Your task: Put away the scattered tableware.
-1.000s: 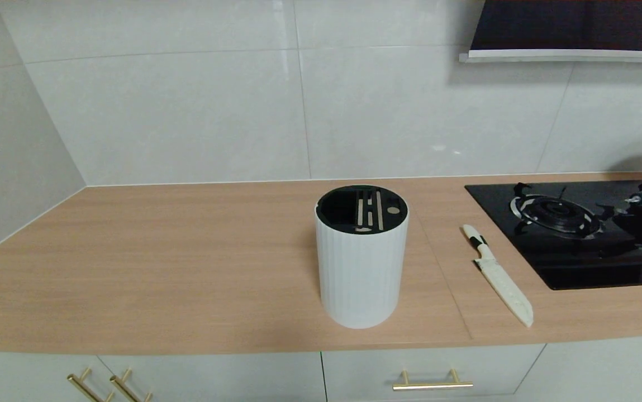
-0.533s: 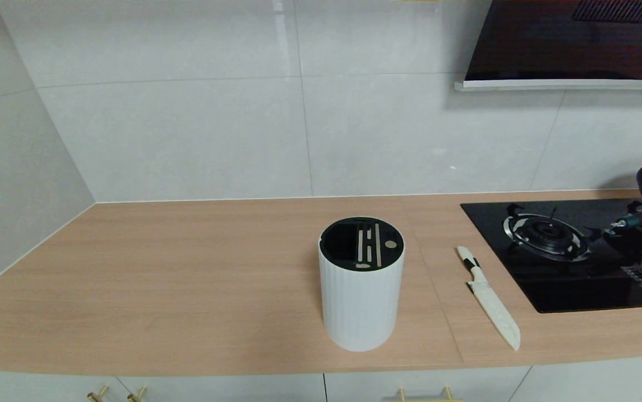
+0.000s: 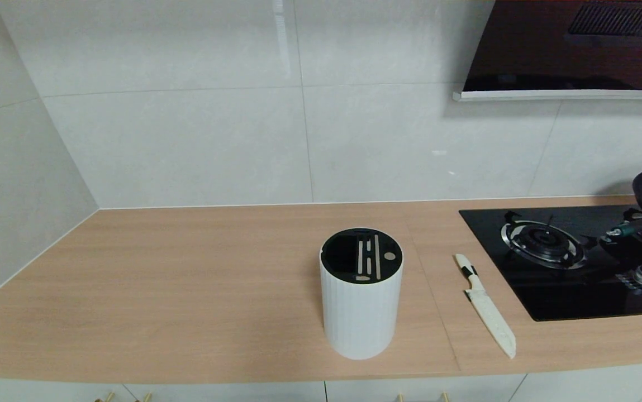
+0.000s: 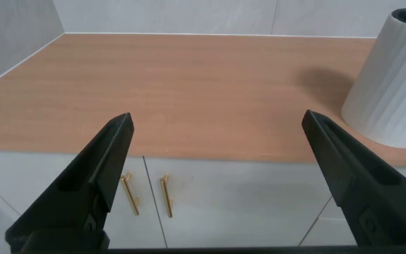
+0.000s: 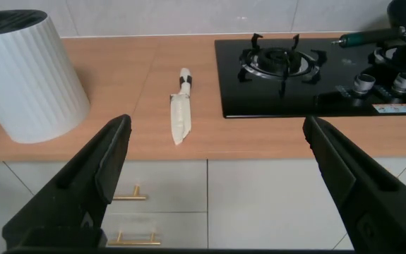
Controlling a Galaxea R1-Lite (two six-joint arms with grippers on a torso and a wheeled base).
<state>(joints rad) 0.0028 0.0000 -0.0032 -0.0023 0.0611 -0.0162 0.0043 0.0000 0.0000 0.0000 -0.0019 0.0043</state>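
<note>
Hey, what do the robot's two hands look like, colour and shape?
The left hand and the right hand look alike. Each has two matte black fingers, flat-sided and wedge-shaped, broad at the base and tapering to a blunt, squared tip. Their surfaces are plain, with no markings or cables visible on them.

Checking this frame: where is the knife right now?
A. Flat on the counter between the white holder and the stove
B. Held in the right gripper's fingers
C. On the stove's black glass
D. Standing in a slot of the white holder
A: the knife lies flat on the wooden counter, apart from the white holder and just short of the stove.
</note>
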